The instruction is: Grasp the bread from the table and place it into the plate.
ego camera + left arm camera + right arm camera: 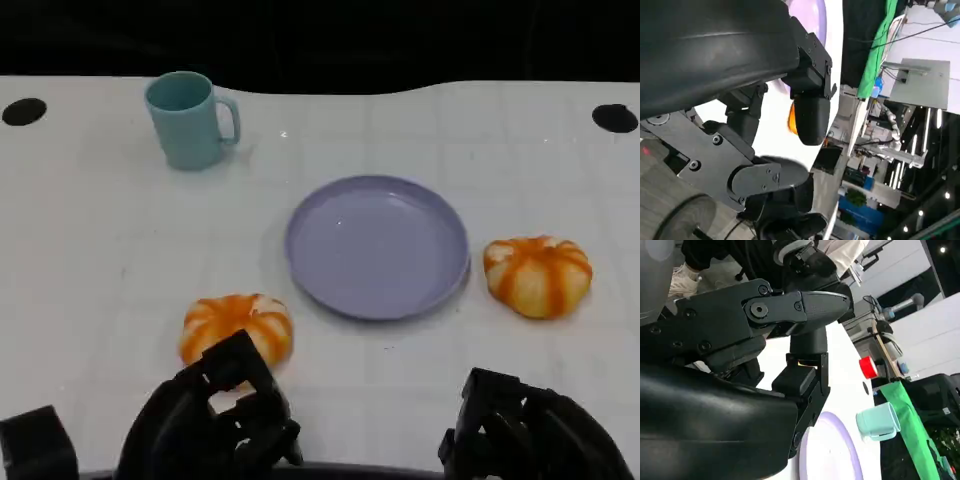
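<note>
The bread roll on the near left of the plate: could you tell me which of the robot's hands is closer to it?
Left. The left hand sits just in front of that bread roll, its fingers reaching its near edge. The right hand is well off to the roll's right, nearer the other roll.

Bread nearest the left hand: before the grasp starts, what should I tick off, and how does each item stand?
1. Plate holds nothing: ok.
2. Near bread lies free on the table, apart from the plate: ok.
3. Left hand just short of that bread, holding nothing: ok.
4. Left hand's fingers parted enough to take it: cannot tell.
5. Right hand holding nothing, clear of the second bread: ok.
6. Mug far from the path to the plate: ok.
</note>
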{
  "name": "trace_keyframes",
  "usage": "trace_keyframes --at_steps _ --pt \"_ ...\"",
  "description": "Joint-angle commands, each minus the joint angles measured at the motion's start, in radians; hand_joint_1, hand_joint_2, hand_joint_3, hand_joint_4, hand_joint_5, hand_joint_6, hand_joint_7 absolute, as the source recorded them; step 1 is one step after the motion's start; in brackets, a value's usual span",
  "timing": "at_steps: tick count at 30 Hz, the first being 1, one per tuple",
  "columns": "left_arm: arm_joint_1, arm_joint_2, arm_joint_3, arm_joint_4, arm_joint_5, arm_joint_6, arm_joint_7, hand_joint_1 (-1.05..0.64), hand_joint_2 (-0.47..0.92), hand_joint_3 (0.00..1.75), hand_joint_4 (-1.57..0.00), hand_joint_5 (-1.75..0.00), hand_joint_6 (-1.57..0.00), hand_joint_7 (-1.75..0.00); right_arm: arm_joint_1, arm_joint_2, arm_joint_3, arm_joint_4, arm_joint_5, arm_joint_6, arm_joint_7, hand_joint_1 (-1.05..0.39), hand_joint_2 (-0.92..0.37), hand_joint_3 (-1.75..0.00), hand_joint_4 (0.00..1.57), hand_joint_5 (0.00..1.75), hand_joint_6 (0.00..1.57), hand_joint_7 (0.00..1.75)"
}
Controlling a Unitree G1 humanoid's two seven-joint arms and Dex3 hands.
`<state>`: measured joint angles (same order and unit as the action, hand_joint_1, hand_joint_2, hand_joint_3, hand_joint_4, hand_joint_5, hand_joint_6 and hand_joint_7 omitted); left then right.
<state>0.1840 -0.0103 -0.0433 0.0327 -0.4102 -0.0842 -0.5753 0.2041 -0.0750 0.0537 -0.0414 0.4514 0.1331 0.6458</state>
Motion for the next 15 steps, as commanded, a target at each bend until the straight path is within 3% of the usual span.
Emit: trace_keyframes --at_steps 1,2,3,6,9,15 --pt "-0.025 0.013 0.027 -0.006 0.06 -0.073 0.05 -0.53 0.91 0.07 -0.42 -1.75 -0.39 -1.4 -0.011 -0.001 -0.003 0.008 -0.002 -0.005 -0.007 -0.69 -0.92 -0.27 0.85 1.58 0.77 1.32" --pt "-0.034 0.016 0.031 -0.003 0.067 -0.091 0.05 -0.55 0.92 0.08 -0.4 -1.72 -0.38 -1.33 -0.012 -0.001 -0.002 0.007 -0.005 -0.008 -0.007 -0.7 -0.92 -0.27 0.85 1.59 0.77 1.33" --pt "-0.041 0.018 0.034 -0.002 0.071 -0.103 0.049 -0.56 0.92 0.08 -0.38 -1.62 -0.4 -1.1 -0.013 -0.001 0.0 0.007 -0.008 -0.011 -0.008 -0.7 -0.92 -0.27 0.85 1.59 0.77 1.33" --pt "-0.056 0.044 0.037 -0.021 0.116 -0.127 0.064 -0.6 0.92 0.1 -0.39 -1.35 -0.45 -0.67 -0.013 0.002 0.001 0.008 -0.01 -0.016 -0.011 -0.7 -0.92 -0.27 0.85 1.59 0.77 1.34" --pt "-0.067 0.077 0.041 -0.039 0.186 -0.17 0.091 -0.64 0.92 0.11 -0.4 -1.1 -0.48 -0.37 -0.013 0.003 0.003 0.006 -0.01 -0.015 -0.013 -0.7 -0.92 -0.27 0.85 1.6 0.77 1.35" --pt "-0.095 0.154 0.045 -0.083 0.372 -0.246 0.172 -0.57 0.91 0.02 -0.37 -0.76 -0.48 -0.07 -0.014 0.0 0.003 0.001 -0.001 0.003 -0.012 -0.69 -0.92 -0.26 0.85 1.59 0.76 1.36"
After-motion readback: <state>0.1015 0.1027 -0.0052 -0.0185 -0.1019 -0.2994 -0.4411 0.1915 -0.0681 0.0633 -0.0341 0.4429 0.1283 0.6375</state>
